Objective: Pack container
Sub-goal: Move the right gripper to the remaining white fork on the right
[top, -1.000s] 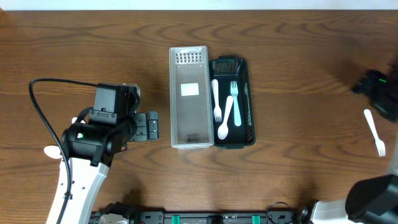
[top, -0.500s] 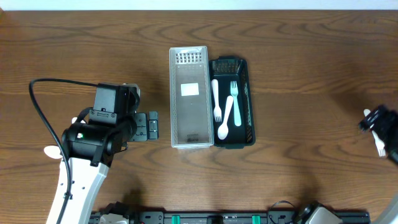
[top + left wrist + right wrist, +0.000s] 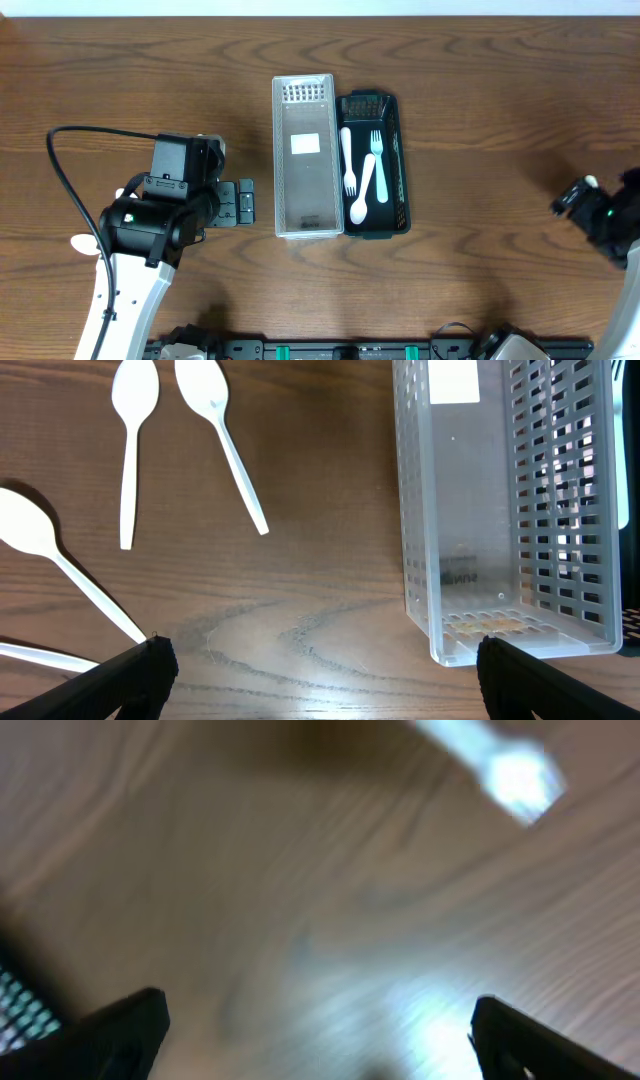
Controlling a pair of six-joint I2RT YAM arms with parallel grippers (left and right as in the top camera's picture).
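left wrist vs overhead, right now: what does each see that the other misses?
Left wrist only: loose white spoons lying on the wood to the left of the container. In the overhead view the left arm covers nearly all of them.
Overhead only: the white cutlery lying in the black tray, and the right arm at the table's right edge.
Both: the clear slotted container, with no cutlery in it, on the wooden table.
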